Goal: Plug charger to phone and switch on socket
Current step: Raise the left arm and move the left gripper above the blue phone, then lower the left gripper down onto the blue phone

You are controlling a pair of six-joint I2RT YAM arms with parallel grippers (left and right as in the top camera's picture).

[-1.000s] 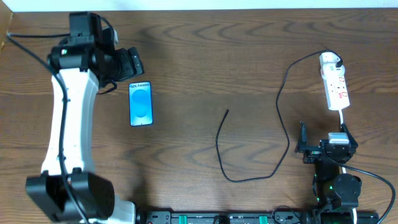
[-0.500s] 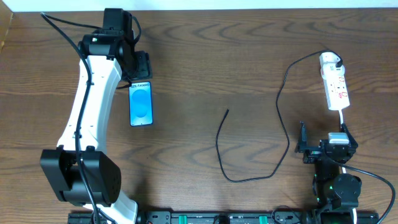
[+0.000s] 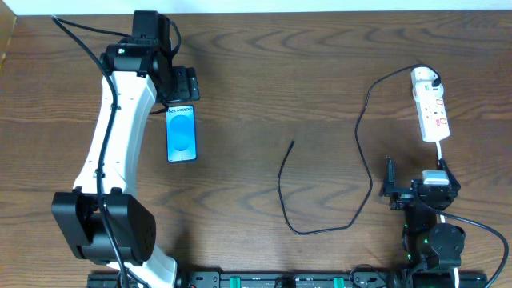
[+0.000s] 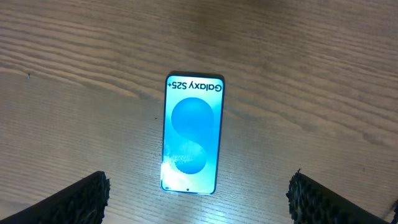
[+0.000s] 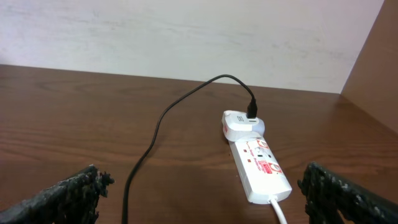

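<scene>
The phone (image 3: 182,134) lies flat on the wooden table at the left, its blue screen up. In the left wrist view the phone (image 4: 193,134) sits between and just ahead of my wide-apart fingers. My left gripper (image 3: 184,86) hovers open over the phone's far end, holding nothing. The charger (image 3: 364,160), a thin black cable, loops across the middle; its free tip (image 3: 293,143) rests on the table, far from the phone. Its other end is at a white plug (image 5: 239,124) in the socket (image 5: 258,165). My right gripper (image 3: 416,186) is open just near of the socket (image 3: 432,112).
The table's far edge meets a pale wall (image 5: 186,31). A white cord (image 5: 280,211) leaves the socket's near end toward my right arm. Both arm bases stand along the near edge.
My left arm has swung right from beside the phone to over its far end, then held there with its jaws spreading a little. The right arm, cable and phone have not moved.
</scene>
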